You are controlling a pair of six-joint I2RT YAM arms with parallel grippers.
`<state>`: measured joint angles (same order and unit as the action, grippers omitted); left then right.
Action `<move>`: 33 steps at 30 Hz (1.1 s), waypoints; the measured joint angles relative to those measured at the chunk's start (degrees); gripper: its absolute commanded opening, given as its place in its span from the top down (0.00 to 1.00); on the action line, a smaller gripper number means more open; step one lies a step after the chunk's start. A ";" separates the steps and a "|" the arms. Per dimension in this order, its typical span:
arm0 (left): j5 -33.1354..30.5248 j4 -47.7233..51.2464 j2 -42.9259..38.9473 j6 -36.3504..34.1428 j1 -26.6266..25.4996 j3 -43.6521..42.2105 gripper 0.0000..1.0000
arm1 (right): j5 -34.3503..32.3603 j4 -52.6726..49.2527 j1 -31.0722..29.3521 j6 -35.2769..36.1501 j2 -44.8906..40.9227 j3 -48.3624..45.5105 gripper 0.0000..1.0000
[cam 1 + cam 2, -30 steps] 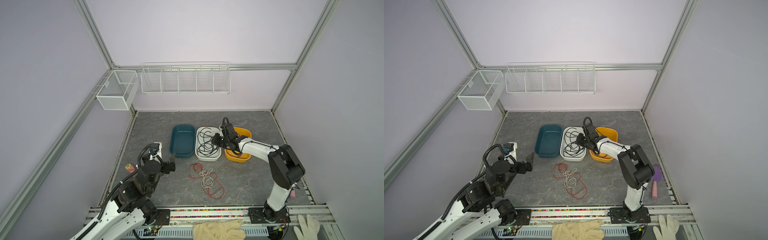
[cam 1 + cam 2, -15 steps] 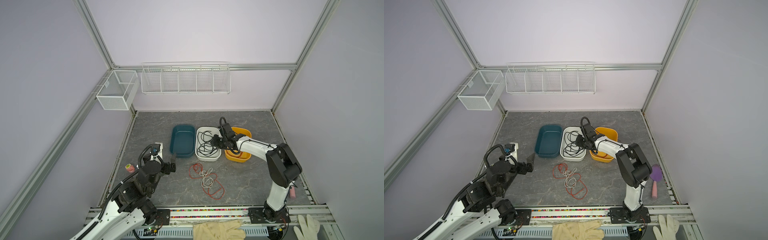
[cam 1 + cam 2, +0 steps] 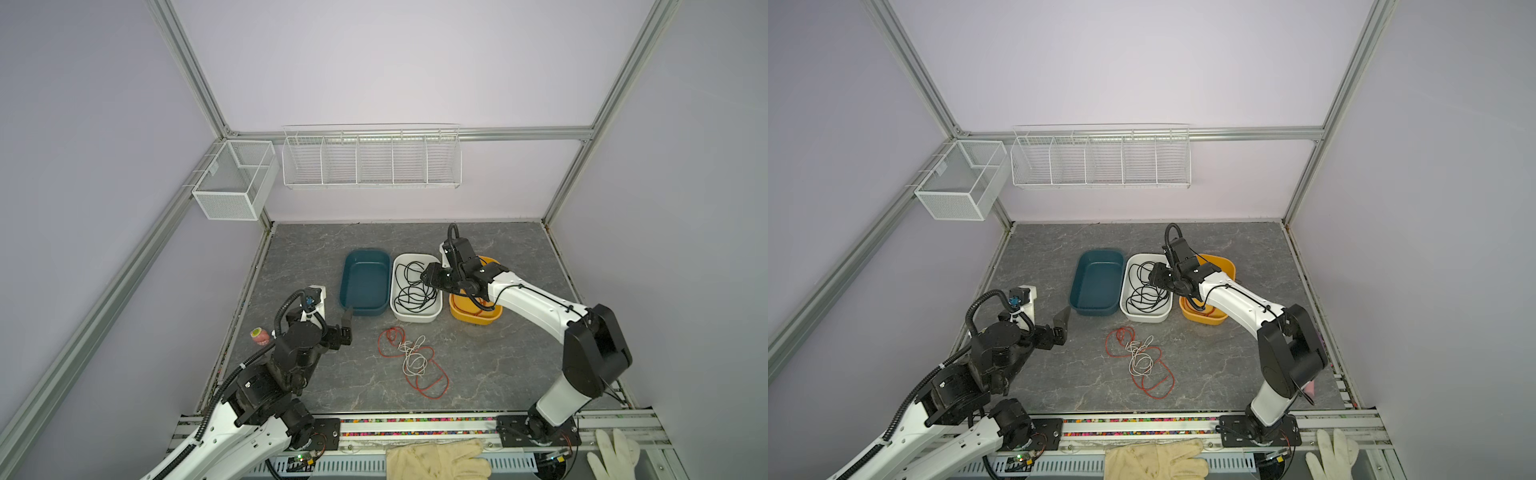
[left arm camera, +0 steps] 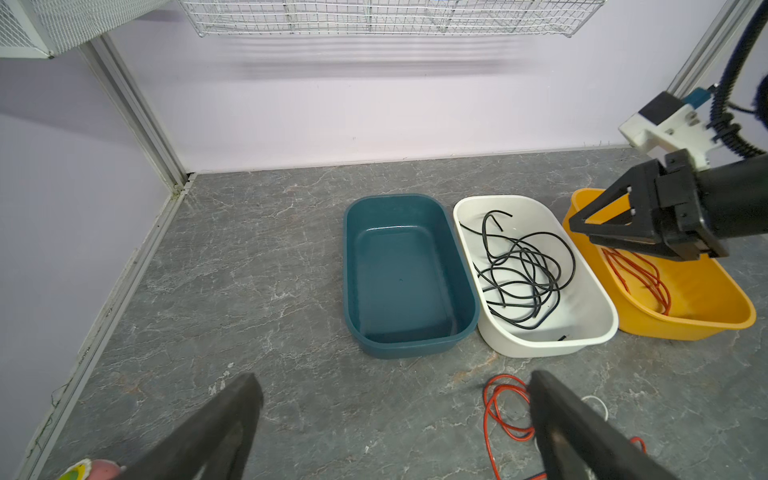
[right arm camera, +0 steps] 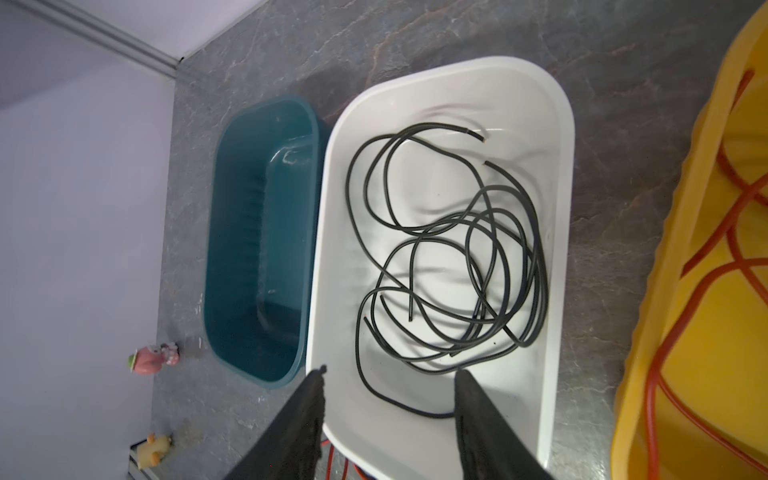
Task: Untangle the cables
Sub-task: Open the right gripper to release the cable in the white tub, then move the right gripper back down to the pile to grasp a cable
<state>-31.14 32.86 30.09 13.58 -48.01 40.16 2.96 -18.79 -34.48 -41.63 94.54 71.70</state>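
Now that the right gripper [image 5: 390, 374] has parted its jaws over the white tub [image 5: 565, 208], it holds nothing. The black cable [image 5: 457, 257] lies released inside in loose, springy loops, so that strand appears sorted. The left gripper [image 4: 395, 380] hovers wide open and empty near the smooth teal tub [image 3: 365, 282]. A red cable [image 3: 432, 382] and a thinner white cable [image 3: 413, 359] lie knotted together on the grey marbled table [image 3: 316, 257]. Another red strand [image 4: 640, 274] rests in the glossy orange tub [image 3: 473, 318].
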 measured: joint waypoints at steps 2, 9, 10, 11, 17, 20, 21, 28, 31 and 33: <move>0.46 0.00 0.02 -0.22 0.00 0.00 0.01 | -0.39 -0.94 -1.31 0.87 -2.08 -0.17 0.40; 2.58 0.00 0.31 -0.57 0.00 0.00 0.01 | -1.75 -3.58 -8.39 3.82 -12.02 -6.78 0.36; 2.86 0.02 0.46 -0.61 0.00 0.00 0.01 | -2.10 -4.02 -9.46 4.07 -13.35 -8.04 0.36; 3.02 0.02 0.59 -0.61 0.00 0.00 0.01 | -2.67 -4.24 -10.56 4.22 -14.73 -9.55 0.36; 4.22 0.02 1.20 -0.61 0.00 0.00 0.01 | -5.73 -5.66 -16.46 3.87 -21.59 -20.39 0.36; 4.52 0.02 1.31 -0.63 0.00 0.00 0.01 | -7.67 -5.81 -18.03 3.52 -22.58 -25.46 0.36; 4.63 0.02 1.33 -0.66 0.00 0.00 0.01 | -8.20 -5.81 -18.36 3.48 -22.51 -26.84 0.36; 5.49 0.02 1.44 -0.81 0.00 0.00 0.01 | -10.95 -3.56 -19.61 3.67 -19.41 -30.64 0.37; 5.55 0.02 1.53 -0.81 0.00 0.00 0.01 | -12.00 -1.95 -20.59 4.20 -17.77 -30.86 0.39; 5.55 0.02 1.66 -0.81 0.00 0.00 0.01 | -12.70 -0.74 -20.94 4.59 -16.85 -30.84 0.42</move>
<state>-25.58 32.88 31.75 12.78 -48.01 40.16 -9.74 -19.53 -55.42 -37.04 77.69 40.86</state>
